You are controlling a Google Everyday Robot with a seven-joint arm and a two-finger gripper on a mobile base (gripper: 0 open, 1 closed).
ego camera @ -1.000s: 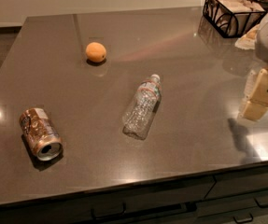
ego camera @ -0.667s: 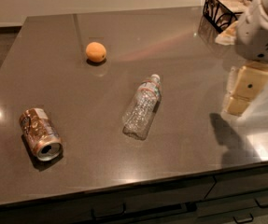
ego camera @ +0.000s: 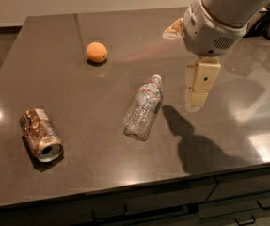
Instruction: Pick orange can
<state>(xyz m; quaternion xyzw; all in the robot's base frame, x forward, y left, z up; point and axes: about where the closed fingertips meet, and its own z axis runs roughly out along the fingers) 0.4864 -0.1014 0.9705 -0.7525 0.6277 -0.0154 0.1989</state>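
The orange can (ego camera: 41, 134) lies on its side near the front left of the dark table (ego camera: 92, 93), its open silver top facing the front. My gripper (ego camera: 196, 95) hangs from the big white arm over the right middle of the table, far right of the can and just right of the water bottle. It holds nothing.
A clear plastic water bottle (ego camera: 144, 108) lies on its side in the middle. A round orange fruit (ego camera: 97, 52) sits toward the back left. A dark wire basket (ego camera: 266, 22) stands at the back right corner. Drawers (ego camera: 238, 192) run below the front edge.
The arm and gripper have moved left from the table's right edge toward the middle, now close to the bottle. The can, bottle and fruit have not moved.
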